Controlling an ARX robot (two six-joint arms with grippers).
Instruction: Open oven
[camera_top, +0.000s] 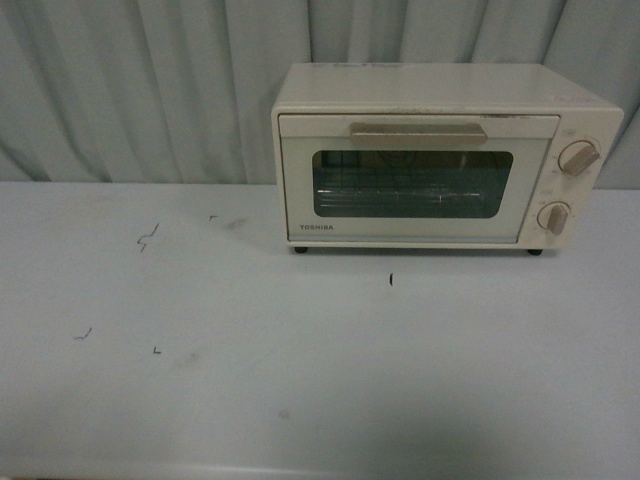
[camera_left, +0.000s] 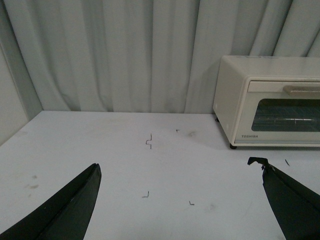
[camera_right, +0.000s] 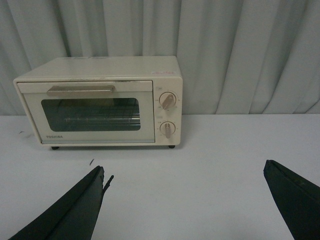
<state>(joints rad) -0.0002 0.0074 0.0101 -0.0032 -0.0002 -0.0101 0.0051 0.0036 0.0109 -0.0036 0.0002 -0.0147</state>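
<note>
Pale, bare surface (camera_top: 300, 380) fills the near part of the front view, with a few small dark marks (camera_top: 147, 237) scattered on its left half. At the far edge, right of centre, stands the oven (camera_top: 440, 160), a small cream box resting on the surface with its front facing the camera. Its door (camera_top: 300, 190) is shut and upright. A beige bar handle (camera_top: 418, 134) runs across the top of the door, above the glass window (camera_top: 412, 184), and a wire rack (camera_top: 400, 196) shows through the glass. Two pinkish knobs sit one above the other to the right of the door, the upper knob (camera_top: 578, 158) and the lower knob (camera_top: 553, 217). A grey pleated curtain (camera_top: 150, 90) hangs behind.

From the left wrist view, the left tool (camera_left: 176, 165) is released. Its two black fingers (camera_left: 75, 205) are spread wide with only the surface between them. The oven lies ahead and off to one side, well apart from the tool and partly cut off by the picture's edge.

From the right wrist view, the right tool (camera_right: 184, 167) is also released, its black fingers (camera_right: 80, 210) wide apart and grasping nothing. The oven stands ahead of it on the surface, whole in view, door closed and well apart from the fingers.
</note>
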